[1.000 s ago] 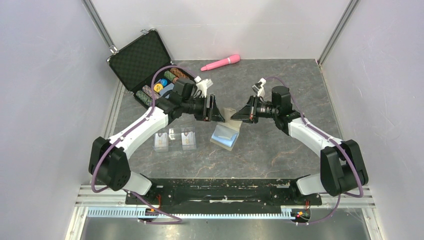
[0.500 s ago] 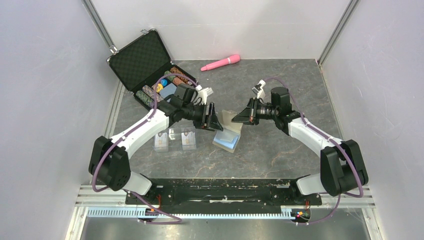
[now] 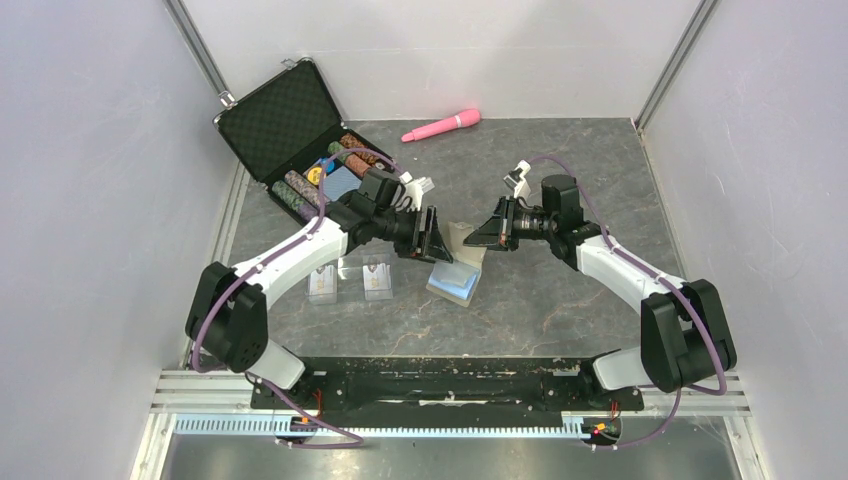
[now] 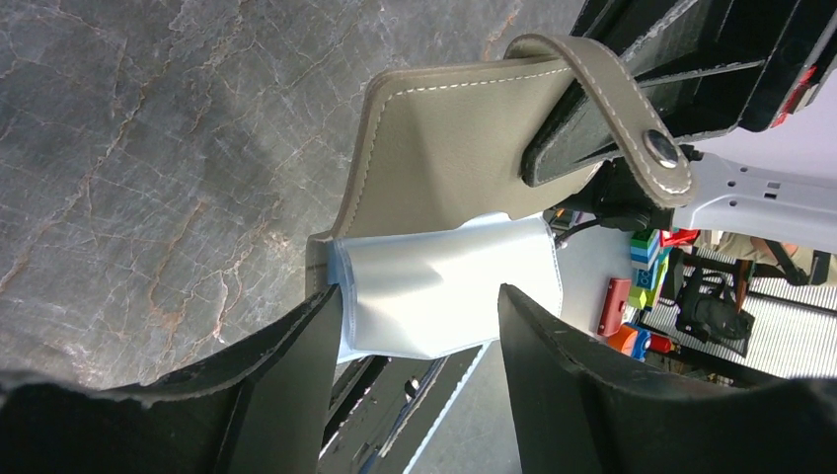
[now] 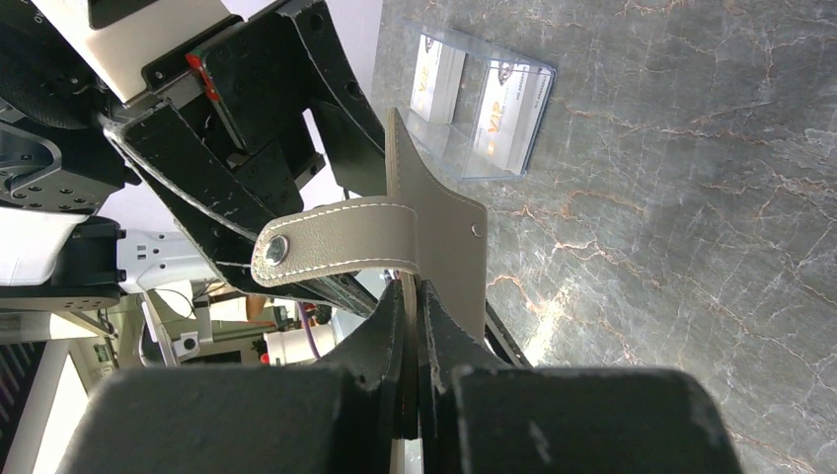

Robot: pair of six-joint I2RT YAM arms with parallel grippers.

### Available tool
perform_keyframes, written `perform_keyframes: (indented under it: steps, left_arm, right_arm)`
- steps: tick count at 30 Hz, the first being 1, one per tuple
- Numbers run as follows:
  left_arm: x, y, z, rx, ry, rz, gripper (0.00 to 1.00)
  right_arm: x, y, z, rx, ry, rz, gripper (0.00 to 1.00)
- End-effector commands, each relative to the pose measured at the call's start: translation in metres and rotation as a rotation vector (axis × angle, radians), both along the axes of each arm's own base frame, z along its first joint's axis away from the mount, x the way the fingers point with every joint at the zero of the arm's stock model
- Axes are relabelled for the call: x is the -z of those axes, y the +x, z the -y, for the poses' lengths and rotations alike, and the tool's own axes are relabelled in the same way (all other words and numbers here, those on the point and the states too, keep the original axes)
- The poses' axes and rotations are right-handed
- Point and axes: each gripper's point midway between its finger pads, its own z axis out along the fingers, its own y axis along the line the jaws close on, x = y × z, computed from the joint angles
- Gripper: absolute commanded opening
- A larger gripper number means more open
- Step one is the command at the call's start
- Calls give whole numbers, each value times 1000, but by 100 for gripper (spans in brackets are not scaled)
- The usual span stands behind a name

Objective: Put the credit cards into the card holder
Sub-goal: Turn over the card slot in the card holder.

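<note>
**A:** What has changed in the last second?

**B:** The left claw (image 3: pixel 436 240) has moved in and down toward the card holder (image 3: pixel 457 283), and its arm has swung round with it. The holder's open half still hangs well above the surface (image 3: pixel 560 300).

**A:** What does that mean for the task?

**B:** My reading is that this is still preparation. The 2 arms are spreading the holder so a slot can take a card. No card is in yet. The 2 credit cards (image 3: pixel 349 279) stand in their clear tray on the surface, under the left forearm and well apart from both claws.

**A:** How far open is the left claw?

**B:** Its jaws stand well apart and hold nothing. In the left wrist view its fingers (image 4: pixel 296 355) sit on either side of the light-blue lining (image 4: pixel 444 286). I cannot tell whether they touch it.

**A:** And the right claw?

**B:** The right claw (image 5: pixel 411 291) is pressed together on the tan flap of the card holder (image 5: pixel 449 247), just below the snap tab (image 5: pixel 336 242). It holds that flap upright between the 2 arms.
</note>
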Motion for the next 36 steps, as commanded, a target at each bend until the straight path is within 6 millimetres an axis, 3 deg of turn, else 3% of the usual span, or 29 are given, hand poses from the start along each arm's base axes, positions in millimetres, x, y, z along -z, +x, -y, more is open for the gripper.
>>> perform_keyframes:
  steps: [1, 6, 12, 20, 29, 32, 36]
  left_arm:
    - [-5, 3, 9, 3, -18, 10, 65]
    - [-11, -1, 13, 26, -52, 0, 56]
    - [-29, -3, 15, 34, -103, 30, 53]
    - [-68, -1, 30, 31, -278, 71, 68]
    - [-96, 5, 42, 40, -428, 127, 70]
    - [-97, 5, 43, 55, -435, 146, 70]
    - [-83, 2, 40, 79, -391, 153, 65]
  right_arm:
    - [-19, 7, -2, 0, 14, 65, 0]
    - [-18, 7, -2, -1, 12, 66, 0]
    - [-11, 5, -1, -2, 4, 55, 0]
    - [-8, 3, -1, -5, 1, 51, 0]
    - [-15, 2, -1, -8, 13, 59, 0]
    - [-16, 1, -1, -10, 18, 55, 0]
    - [-24, 1, -3, -13, 47, 55, 0]
